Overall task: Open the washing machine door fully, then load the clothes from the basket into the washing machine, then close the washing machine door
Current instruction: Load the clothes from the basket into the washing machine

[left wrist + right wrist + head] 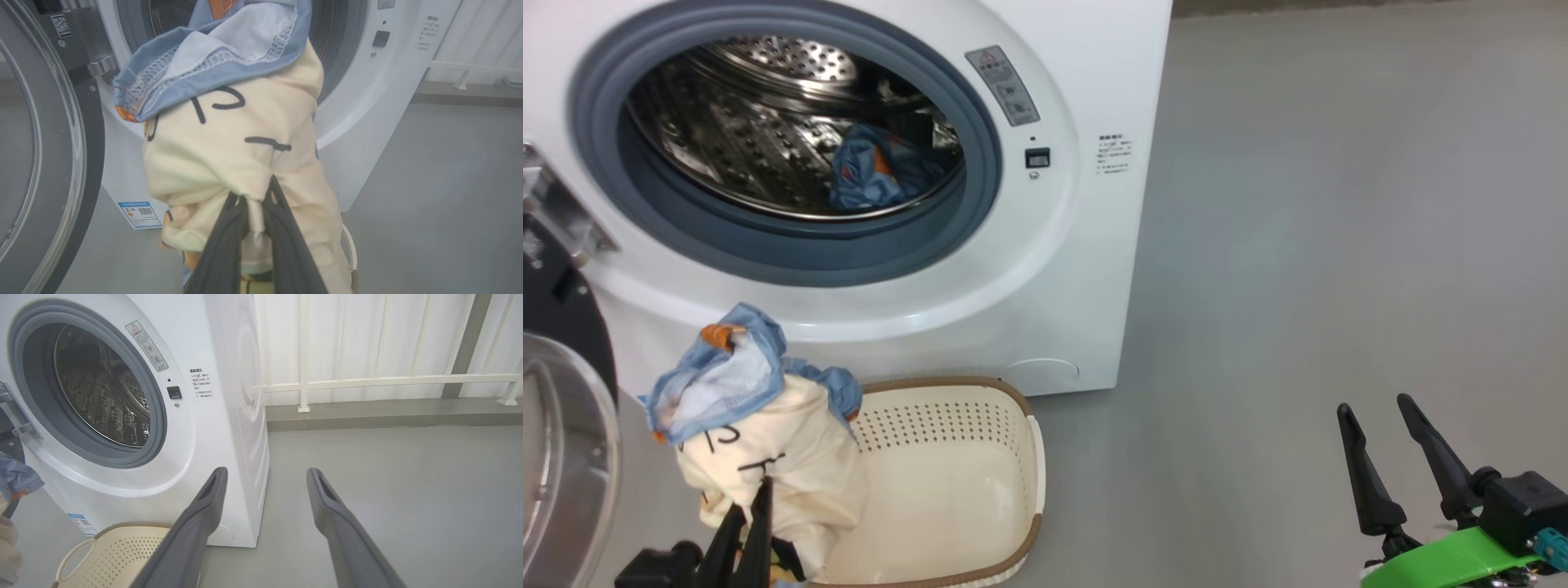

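Status: door [560,408] stands open at the left of the washer [1045,269], so step one looks done. Loading looks about half through:
- blue bundle [874,171] lies in the drum [735,139], low at its front right
- cream bundle [768,441] hangs off the left tool [752,498], above the near-left end of the basket [1011,398] and below the drum mouth, so it's not in yet
- the basket interior I can see is bare; its near-left corner is hidden behind the cloth

Left to do: cream bundle into the drum, let go, shut the door

Left tool is pinching a fold of the cream bundle, jaws nearly pressed together. Right tool [1374,406] is spread and holds nothing, over the floor [1298,245] well right of the washer

Views:
- head view gives the blue bundle in the drum; right wrist view looks in from the right and gets bare steel there, my guess being the gasket [809,257] lip hides it
- left wrist view gives the pinch close up: cloth bunched between the fingers [220,245], black marks on the cream, blue stitched hem on top, plus the blue label [139,214] at the washer base
- right wrist view gives the white railing [367,381] far behind the washer
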Motion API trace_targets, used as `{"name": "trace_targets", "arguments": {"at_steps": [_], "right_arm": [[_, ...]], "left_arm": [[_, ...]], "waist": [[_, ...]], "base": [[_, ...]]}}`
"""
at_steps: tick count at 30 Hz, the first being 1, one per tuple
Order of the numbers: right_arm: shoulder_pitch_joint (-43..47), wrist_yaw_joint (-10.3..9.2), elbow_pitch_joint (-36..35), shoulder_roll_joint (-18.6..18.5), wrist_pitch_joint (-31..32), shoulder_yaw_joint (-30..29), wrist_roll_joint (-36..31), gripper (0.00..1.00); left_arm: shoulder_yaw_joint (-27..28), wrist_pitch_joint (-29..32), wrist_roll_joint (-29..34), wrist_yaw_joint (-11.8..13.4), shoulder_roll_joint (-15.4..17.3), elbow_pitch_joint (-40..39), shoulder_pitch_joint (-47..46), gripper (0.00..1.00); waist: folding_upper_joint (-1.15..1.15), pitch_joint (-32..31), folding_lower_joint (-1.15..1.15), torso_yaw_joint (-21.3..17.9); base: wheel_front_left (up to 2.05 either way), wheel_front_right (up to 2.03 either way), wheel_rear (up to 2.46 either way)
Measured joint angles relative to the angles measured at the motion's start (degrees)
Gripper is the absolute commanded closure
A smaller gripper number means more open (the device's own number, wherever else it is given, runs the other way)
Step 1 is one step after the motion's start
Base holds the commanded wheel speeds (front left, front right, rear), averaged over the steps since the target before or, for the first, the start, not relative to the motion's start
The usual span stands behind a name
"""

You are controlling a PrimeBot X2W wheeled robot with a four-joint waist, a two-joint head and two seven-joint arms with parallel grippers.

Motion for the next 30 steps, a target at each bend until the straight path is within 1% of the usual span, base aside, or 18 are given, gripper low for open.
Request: {"name": "trace_targets", "arguments": {"at_steps": [7, 15, 30], "right_arm": [[2.1, 0.00, -0.2, 0.0, 0.0, -0.6, 0.1, 0.00], [2.0, 0.00, -0.9, 0.0, 0.0, -1.7, 0.1, 0.00], [1.6, 0.00, -1.3, 0.8, 0.0, -2.1, 0.1, 0.00]], "left_arm": [[3.4, 0.0, 2.7, 0.2, -1.9, -5.8, 4.7, 1.00], [5.9, 0.0, 4.9, 0.1, -3.5, -11.7, 6.6, 1.00], [8.1, 0.0, 5.8, -1.2, -4.8, -12.4, 7.1, 1.00]], "waist": [[0.00, -1.7, 0.00, 1.5], [0.00, -0.9, 0.01, 2.2], [0.00, 1.3, 0.01, 1.2]], "base": [[0.00, 0.00, 0.00], [0.00, 0.00, 0.00], [0.00, 0.00, 0.00]]}}
